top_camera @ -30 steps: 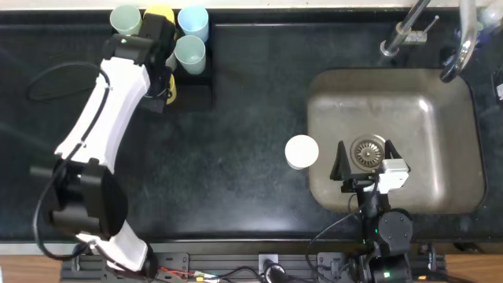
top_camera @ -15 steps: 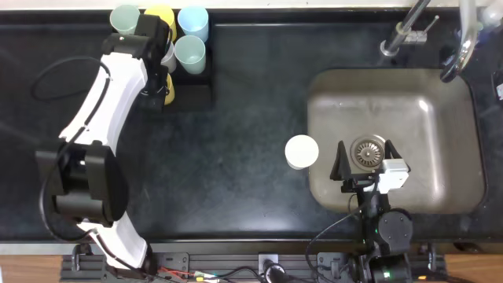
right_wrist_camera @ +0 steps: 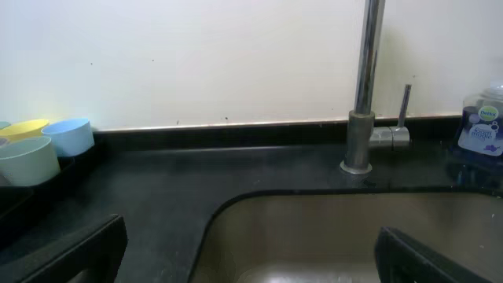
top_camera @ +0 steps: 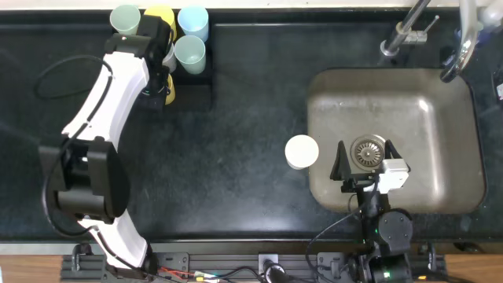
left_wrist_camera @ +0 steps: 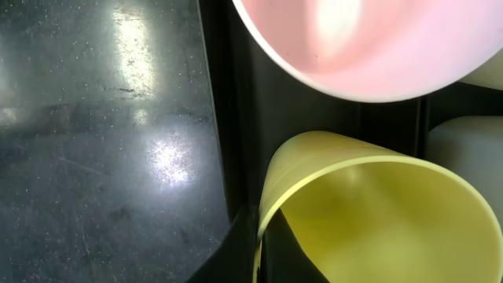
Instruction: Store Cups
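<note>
My left gripper is at the black cup rack at the back left, shut on the rim of a yellow cup that stands upright in the rack. In the left wrist view a pink cup stands just beyond it. Green, yellow, blue and pale green cups stand upright in the rack. A white cup stands on the counter beside the sink. Low over the sink basin, my right gripper is open and holds nothing.
The steel sink takes up the right side, with a faucet and a soap bottle behind it. The dark counter lies between the rack and the sink. A wall runs along the back.
The left arm's elbow has swung slightly back, and its wrist shifted a little at the rack. The right arm has not moved.
</note>
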Controlling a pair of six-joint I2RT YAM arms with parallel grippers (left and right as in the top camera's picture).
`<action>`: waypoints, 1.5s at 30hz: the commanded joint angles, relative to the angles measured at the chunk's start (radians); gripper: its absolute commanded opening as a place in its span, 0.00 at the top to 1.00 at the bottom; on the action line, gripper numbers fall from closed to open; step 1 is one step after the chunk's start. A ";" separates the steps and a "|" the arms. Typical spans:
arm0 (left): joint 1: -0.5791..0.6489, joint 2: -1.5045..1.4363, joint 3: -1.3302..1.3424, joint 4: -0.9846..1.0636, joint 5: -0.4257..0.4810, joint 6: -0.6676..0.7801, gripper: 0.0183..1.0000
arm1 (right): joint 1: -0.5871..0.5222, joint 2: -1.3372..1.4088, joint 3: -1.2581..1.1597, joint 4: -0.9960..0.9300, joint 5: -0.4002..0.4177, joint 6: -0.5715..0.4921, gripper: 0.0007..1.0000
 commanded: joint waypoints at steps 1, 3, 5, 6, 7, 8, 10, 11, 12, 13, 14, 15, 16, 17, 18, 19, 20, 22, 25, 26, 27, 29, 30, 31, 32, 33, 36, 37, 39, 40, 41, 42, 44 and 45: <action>0.012 0.011 -0.006 0.002 -0.034 -0.010 0.97 | -0.002 -0.010 -0.014 0.005 0.004 0.000 0.00; 0.014 0.011 -0.006 0.002 -0.035 -0.010 0.95 | -0.002 -0.010 -0.014 0.005 0.004 0.000 0.00; 0.017 0.011 -0.006 0.002 -0.037 -0.009 0.93 | -0.002 -0.010 -0.014 0.005 0.004 0.000 0.00; 0.019 0.011 -0.006 0.003 -0.037 -0.002 0.93 | -0.002 -0.010 -0.014 0.005 0.004 0.000 0.00; 0.019 0.011 -0.006 0.003 -0.038 0.001 0.92 | -0.002 -0.010 -0.014 0.005 0.004 0.000 0.00; 0.019 0.011 -0.006 0.004 -0.041 0.001 0.90 | -0.002 -0.010 -0.014 0.005 0.004 0.000 0.00; 0.019 0.011 -0.006 0.006 -0.044 0.002 0.86 | -0.002 -0.010 -0.014 0.005 0.004 0.000 0.00; 0.019 0.011 -0.006 0.006 -0.045 0.002 0.84 | -0.002 -0.010 -0.014 0.005 0.004 0.000 0.00; 0.019 0.011 -0.006 0.006 -0.045 0.005 0.82 | -0.002 -0.010 -0.014 0.005 0.004 0.000 0.00; 0.019 0.011 -0.006 0.007 -0.045 0.005 0.79 | -0.002 -0.010 -0.014 0.005 0.004 0.000 0.00; 0.019 0.011 -0.006 0.007 -0.045 0.005 0.77 | -0.002 -0.010 -0.014 0.005 0.004 0.000 0.00; 0.019 0.011 -0.006 0.008 -0.045 0.005 0.75 | -0.002 -0.010 -0.014 0.005 0.004 0.000 0.00; 0.019 0.011 -0.006 0.010 -0.045 0.005 0.74 | -0.002 -0.010 -0.014 0.005 0.004 0.000 0.00; 0.019 0.009 -0.006 0.010 -0.045 0.005 0.72 | -0.002 -0.010 -0.014 0.005 0.004 0.000 0.00; 0.019 0.005 -0.006 0.010 -0.045 0.005 0.70 | -0.002 -0.010 -0.014 0.005 0.004 0.000 0.00; 0.018 -0.002 -0.006 0.010 -0.045 0.010 0.67 | -0.002 -0.010 -0.014 0.005 0.004 0.000 0.00; 0.017 -0.011 -0.006 0.010 -0.045 0.016 0.65 | -0.002 -0.010 -0.014 0.005 0.004 0.000 0.00; 0.015 -0.037 -0.006 0.009 -0.047 0.032 0.63 | -0.002 -0.010 -0.014 0.005 0.004 0.000 0.00; 0.015 -0.093 -0.006 0.005 -0.049 0.050 0.57 | -0.002 -0.010 -0.014 0.005 0.004 0.000 0.00; 0.015 -0.117 -0.006 0.005 -0.052 0.063 0.54 | -0.002 -0.010 -0.014 0.005 0.004 0.000 0.00; 0.015 -0.139 -0.006 0.005 -0.054 0.073 0.52 | -0.002 -0.010 -0.014 0.005 0.004 0.000 0.00; 0.012 -0.192 -0.006 0.005 -0.068 0.098 0.48 | -0.002 -0.010 -0.014 0.005 0.004 0.000 0.00; 0.008 -0.223 -0.006 0.010 -0.086 0.123 0.46 | -0.002 -0.010 -0.014 0.005 0.004 0.000 0.00; 0.002 -0.251 -0.006 0.021 -0.106 0.156 0.46 | -0.002 -0.010 -0.014 0.005 0.004 0.000 0.00; -0.006 -0.285 -0.006 0.045 -0.131 0.209 0.45 | -0.002 -0.010 -0.014 0.005 0.004 0.000 0.00; -0.015 -0.319 -0.006 0.080 -0.156 0.281 0.43 | -0.002 -0.010 -0.014 0.005 0.004 0.000 0.00; -0.042 -0.411 -0.006 0.258 -0.200 0.614 0.40 | -0.002 -0.010 -0.014 0.005 0.004 0.000 0.00; -0.049 -0.435 -0.010 0.328 -0.198 0.739 0.40 | -0.002 -0.010 -0.014 0.005 0.004 0.000 0.00; -0.060 -0.485 -0.032 0.486 -0.170 0.992 0.39 | -0.002 -0.010 -0.014 0.005 0.004 0.000 0.00; -0.061 -0.513 -0.055 0.570 -0.143 1.098 0.39 | -0.002 -0.010 -0.014 0.005 0.004 0.000 0.00; -0.061 -0.537 -0.079 0.637 -0.112 1.174 0.36 | -0.002 -0.010 -0.014 0.005 0.004 0.000 0.00; -0.061 -0.570 -0.115 0.716 -0.067 1.248 0.32 | -0.002 -0.010 -0.014 0.005 0.004 0.000 0.00; -0.056 -0.637 -0.200 0.852 0.013 1.342 0.30 | -0.002 -0.010 -0.014 0.005 0.004 0.000 0.00; -0.053 -0.676 -0.253 0.920 0.055 1.378 0.29 | -0.002 -0.010 -0.014 0.005 0.004 0.000 0.00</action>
